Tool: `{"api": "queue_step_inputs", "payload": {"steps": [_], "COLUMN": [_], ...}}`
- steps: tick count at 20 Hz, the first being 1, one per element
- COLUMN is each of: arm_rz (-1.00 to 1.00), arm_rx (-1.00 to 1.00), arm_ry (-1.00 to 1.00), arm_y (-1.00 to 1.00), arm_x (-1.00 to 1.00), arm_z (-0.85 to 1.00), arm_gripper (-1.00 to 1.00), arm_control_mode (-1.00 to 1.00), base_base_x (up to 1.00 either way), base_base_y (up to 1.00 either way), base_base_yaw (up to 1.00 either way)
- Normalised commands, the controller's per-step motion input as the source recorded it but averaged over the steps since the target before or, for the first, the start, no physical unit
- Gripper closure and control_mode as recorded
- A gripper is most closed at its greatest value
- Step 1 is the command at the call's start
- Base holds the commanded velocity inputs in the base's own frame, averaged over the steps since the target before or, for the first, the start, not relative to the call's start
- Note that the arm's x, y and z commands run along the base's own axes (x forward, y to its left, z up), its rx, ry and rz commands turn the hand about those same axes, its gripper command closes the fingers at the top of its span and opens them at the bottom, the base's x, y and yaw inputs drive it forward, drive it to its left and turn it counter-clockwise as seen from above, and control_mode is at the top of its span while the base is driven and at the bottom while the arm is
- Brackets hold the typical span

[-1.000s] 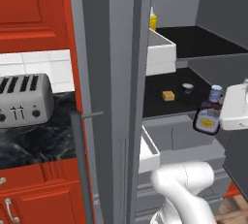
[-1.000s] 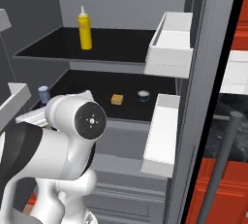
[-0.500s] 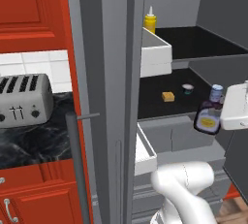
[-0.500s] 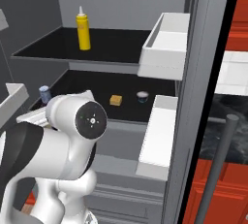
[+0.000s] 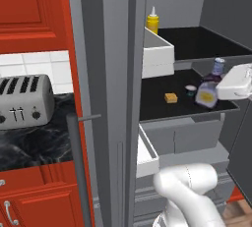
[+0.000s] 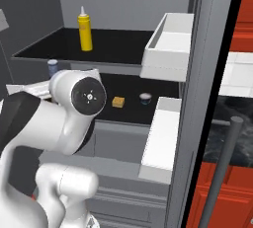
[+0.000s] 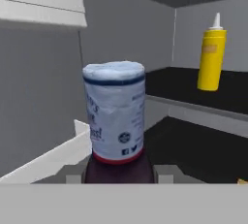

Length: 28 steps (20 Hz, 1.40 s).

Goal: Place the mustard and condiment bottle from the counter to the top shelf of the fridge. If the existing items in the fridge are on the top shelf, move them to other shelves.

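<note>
One condiment bottle stays pincer-held while the arm has lifted it higher.

Top shelf of the fridge: black floor, bearing the mustard upright left of centre, nearer the front than the back. Lower black shelf: carrying an orange-yellow block and, just beside it, a small white cup. Black marble counter at left: carrying a silver toaster.
</note>
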Motion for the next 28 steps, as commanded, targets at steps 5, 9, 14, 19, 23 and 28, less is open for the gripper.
{"api": "queue_step_inputs", "payload": {"steps": [5, 9, 14, 19, 23, 28], "arm_rz": [-0.26, -0.25, -0.14, -0.02, -0.01, -0.01], "arm_rx": [0.09, 0.06, 0.01, -0.07, -0.06, -0.04], "arm_ry": [0.0, 0.0, 0.0, 0.0, 0.0, 0.0], "arm_y": [-0.1, -0.44, -0.45, -0.01, 0.0, -0.07], "arm_x": [0.71, 0.95, 0.87, 0.79, 0.84, 0.84], "arm_z": [0.82, 0.55, 0.04, -0.15, -0.16, -0.24], "arm_gripper": [1.0, 1.0, 1.0, 1.0, 1.0, 1.0], "arm_control_mode": [-1.0, -1.0, -1.0, -1.0, -1.0, -1.0], "base_base_x": [0.0, 0.0, 0.0, 0.0, 0.0, 0.0], "base_base_y": [0.0, 0.0, 0.0, 0.0, 0.0, 0.0], "base_base_yaw": [0.0, 0.0, 0.0, 0.0, 0.0, 0.0]}}
